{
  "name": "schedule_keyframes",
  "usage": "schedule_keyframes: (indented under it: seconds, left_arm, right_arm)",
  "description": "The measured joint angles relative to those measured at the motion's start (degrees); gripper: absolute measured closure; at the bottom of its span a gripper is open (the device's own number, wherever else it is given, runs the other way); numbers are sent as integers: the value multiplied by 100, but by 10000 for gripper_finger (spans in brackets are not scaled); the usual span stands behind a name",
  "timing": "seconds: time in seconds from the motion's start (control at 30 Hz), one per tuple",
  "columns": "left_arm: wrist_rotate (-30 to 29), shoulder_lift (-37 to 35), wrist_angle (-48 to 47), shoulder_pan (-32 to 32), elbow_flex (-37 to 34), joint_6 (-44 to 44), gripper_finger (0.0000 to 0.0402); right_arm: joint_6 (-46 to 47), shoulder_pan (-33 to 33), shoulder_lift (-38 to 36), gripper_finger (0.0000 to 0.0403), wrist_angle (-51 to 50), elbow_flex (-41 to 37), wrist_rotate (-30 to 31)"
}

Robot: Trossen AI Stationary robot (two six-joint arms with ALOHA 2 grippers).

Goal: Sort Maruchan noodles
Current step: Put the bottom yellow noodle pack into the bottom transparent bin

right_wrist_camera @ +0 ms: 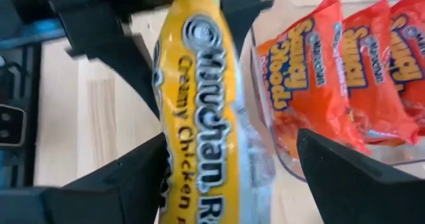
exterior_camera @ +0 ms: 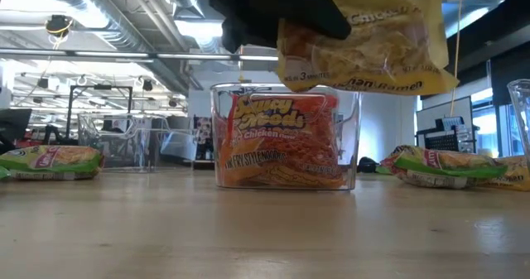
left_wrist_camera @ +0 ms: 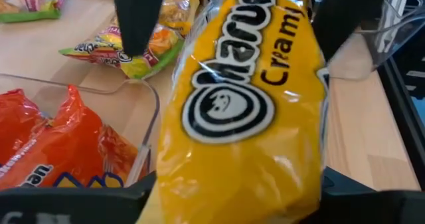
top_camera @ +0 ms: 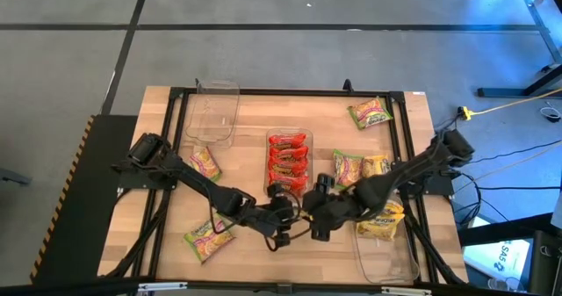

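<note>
Yellow crinkly plastic fills both wrist views: a Creamy Chicken packet [left_wrist_camera: 246,111] is pinched on one end by the left gripper [left_wrist_camera: 232,184], its fingers part-closed on the wrapper, while the right gripper [right_wrist_camera: 229,164] sits with its fingers spread wide either side of the same packet, not visibly pressing it. In the high view the two grippers meet near the front middle of the wooden table [top_camera: 255,111], just in front of the centre tray [top_camera: 289,135] stacked with red packets [top_camera: 288,160], leaving little free room between them. The low view alone shows the yellow packet raised clear above the tabletop, forward of that clear tray. Around them lie green packets [top_camera: 205,162] to the left, one by the back right corner [top_camera: 370,112], more yellow packets [top_camera: 383,221] at the right front tray [top_camera: 386,259], and another clear tray [top_camera: 212,113] at the back left.
</note>
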Motion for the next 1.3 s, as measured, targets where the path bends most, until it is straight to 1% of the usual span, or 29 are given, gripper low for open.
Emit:
schedule_keyframes:
  seconds: [0.13,0.23,0.37,0.53,0.63,0.77,0.87,0.93,1.0,1.1,1.17,1.3]
  left_arm:
    - [-1,0,4,-7,0,-24,264]
    - [-4,0,14,-7,0,-26,264]
    - [28,0,30,-7,0,-65,252]
    - [13,0,32,-8,0,-227,218]
    - [206,-6,28,-12,0,-256,201]
    - [714,-295,-110,-30,-7,-244,197]
    - [762,-549,-356,-137,2,-311,198]
    - [765,-671,-626,-273,2,-353,198]
    - [746,-721,-670,-414,2,-275,198]
    - [562,-742,-686,-594,2,-86,198]
    - [462,-741,-698,-655,2,-72,198]
    - [459,-742,-698,-667,2,-82,198]
  right_arm:
    - [-25,-23,124,112,-69,0,-15]
    - [-50,-26,130,138,-66,0,-111]
    - [-175,-24,130,197,-52,0,-159]
    - [-217,-22,130,276,-51,0,-311]
    - [-332,5,118,312,-45,0,-392]
    - [-354,181,-88,316,-46,0,-432]
    - [-308,400,-316,311,-184,0,-377]
    - [-100,576,-499,302,-508,-4,-343]
    - [162,770,-666,300,-779,-4,-334]
    - [698,1111,-899,311,-1390,-11,-349]
    - [1147,1382,-1036,315,-1661,-11,-353]
    - [2139,1983,-1245,312,-2142,-11,-346]
